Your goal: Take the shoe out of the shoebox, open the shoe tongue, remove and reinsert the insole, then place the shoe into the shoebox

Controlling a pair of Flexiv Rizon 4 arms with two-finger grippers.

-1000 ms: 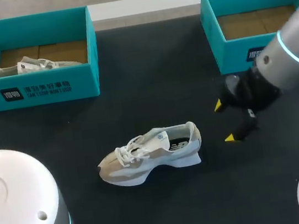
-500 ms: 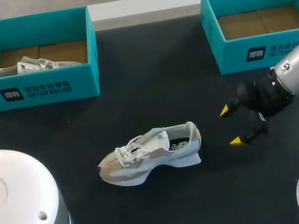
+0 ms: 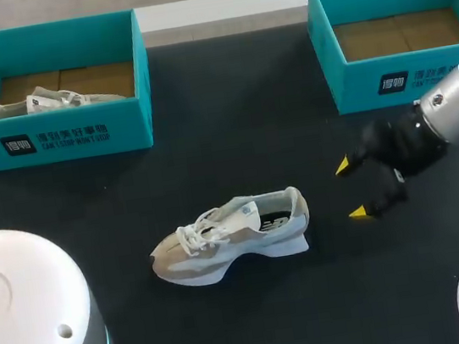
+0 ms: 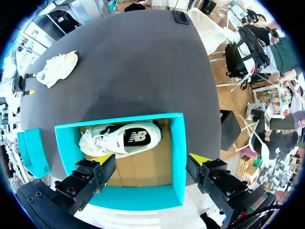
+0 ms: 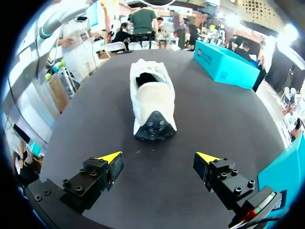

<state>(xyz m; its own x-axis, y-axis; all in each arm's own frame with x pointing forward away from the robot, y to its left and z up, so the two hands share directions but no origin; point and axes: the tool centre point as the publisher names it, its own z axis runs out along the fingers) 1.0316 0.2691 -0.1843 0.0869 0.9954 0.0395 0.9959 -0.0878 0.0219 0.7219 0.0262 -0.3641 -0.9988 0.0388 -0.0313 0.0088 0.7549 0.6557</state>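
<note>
Beige shoe (image 3: 232, 238) is lying unmoved on the bench (image 3: 239, 119), heel toward 3 o'clock, while the right pincer (image 3: 350, 189), open and empty, is edging back toward it. Seemingly it is lining up on the heel, with the tongue-opening not yet begun.

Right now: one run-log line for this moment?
shoe: on table, upright | right hand: open, facing heel, apart | left hand: open, over left shoebox, second shoe inside
</note>
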